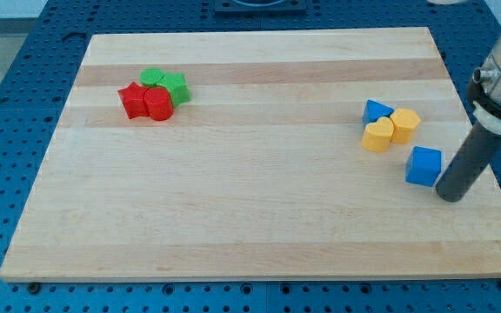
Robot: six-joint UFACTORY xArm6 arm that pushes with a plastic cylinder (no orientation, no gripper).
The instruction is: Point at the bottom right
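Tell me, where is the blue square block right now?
The blue cube sits at the view's right on the wooden board, just below the yellow heart and orange block. My tip is right beside it, on its right.

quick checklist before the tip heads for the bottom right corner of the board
1. My tip in view: ok, at the board's right edge.
2. Tip clear of the blue cube: cannot tell, it sits just right of the cube, a gap hardly visible.
3. Path down toward the bottom right corner of the wooden board: ok, no blocks there.
4. Yellow heart, orange block, blue triangle: ok, up-left of the path.
5. Red and green cluster: ok, far left.
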